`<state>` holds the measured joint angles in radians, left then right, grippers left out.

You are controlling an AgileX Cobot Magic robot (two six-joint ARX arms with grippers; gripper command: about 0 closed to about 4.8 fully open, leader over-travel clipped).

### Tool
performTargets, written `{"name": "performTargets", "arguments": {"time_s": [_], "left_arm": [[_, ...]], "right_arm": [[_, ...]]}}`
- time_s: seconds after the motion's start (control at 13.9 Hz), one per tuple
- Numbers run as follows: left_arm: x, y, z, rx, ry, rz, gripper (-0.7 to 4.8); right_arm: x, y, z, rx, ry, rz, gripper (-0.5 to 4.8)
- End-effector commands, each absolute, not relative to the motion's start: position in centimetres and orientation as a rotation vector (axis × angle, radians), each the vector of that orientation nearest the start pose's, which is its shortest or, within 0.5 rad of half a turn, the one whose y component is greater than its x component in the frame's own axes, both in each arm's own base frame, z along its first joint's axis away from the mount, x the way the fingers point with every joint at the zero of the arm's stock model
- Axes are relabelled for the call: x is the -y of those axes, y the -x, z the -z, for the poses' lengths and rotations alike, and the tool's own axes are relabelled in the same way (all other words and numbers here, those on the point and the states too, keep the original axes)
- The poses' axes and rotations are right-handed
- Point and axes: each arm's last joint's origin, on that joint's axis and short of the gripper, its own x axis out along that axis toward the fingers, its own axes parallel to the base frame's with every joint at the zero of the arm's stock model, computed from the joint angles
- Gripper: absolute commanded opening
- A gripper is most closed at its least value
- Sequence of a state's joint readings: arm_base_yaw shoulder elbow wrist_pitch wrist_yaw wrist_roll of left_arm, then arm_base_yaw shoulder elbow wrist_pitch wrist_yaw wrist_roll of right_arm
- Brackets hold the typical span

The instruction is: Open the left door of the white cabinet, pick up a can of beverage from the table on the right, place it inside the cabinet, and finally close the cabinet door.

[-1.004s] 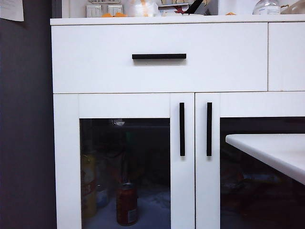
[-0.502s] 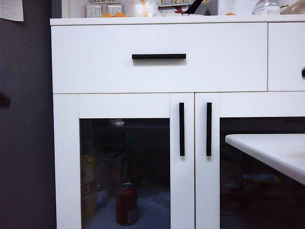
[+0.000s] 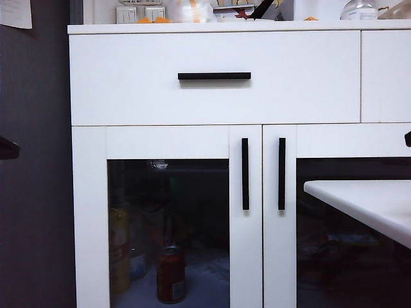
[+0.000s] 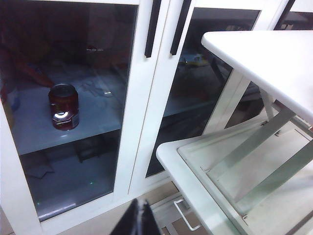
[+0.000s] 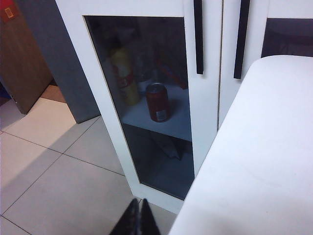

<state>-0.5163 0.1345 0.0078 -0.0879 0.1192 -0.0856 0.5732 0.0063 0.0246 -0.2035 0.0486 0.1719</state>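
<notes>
Exterior view: the white cabinet (image 3: pixel 212 96) stands with the left door (image 3: pixel 167 218) flat in its frame, and the can of beverage (image 3: pixel 171 274) sits inside on the shelf behind the dark glass.

Beside the can, further left on the same shelf, stands a yellow bottle (image 3: pixel 119 250). The door's vertical black handle (image 3: pixel 244 173) runs just beside the matching handle of the right door (image 3: pixel 281 173), and a drawer front (image 3: pixel 214 77) lies above both. A corner of the white desk (image 3: pixel 366 205) juts in from the right with a bare top. In the left wrist view the left gripper (image 4: pixel 138 221) hangs low before the cabinet, fingers clenched on nothing. In the right wrist view the right gripper (image 5: pixel 136 219) hovers above the tiled floor (image 5: pixel 58 171) beside the desk edge, fingers likewise clenched and empty.
</notes>
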Motion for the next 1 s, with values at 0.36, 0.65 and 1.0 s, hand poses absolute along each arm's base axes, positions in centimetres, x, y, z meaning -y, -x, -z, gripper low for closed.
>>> {"name": "performTargets", "arguments": {"time_s": [0.36,0.65,1.0], "left_arm": [[4.2,-8.9,-15.6,-0.140,0.072,0.574,-0.05],[1.6,-9.5,-15.9,-0.086,0.089,0.324,-0.05],[0.5,-9.6,-15.9,-0.081,0.094,0.200,-0.05]], "right_arm": [[-4.8,-8.2,-15.5,-0.202,-0.124,-0.482,-0.05],[-3.1,-9.0,-15.4,-0.188,-0.142,-0.281,-0.05],[-0.8,-9.6,-14.9,-0.168,-0.163,-0.032,-0.05]]}}
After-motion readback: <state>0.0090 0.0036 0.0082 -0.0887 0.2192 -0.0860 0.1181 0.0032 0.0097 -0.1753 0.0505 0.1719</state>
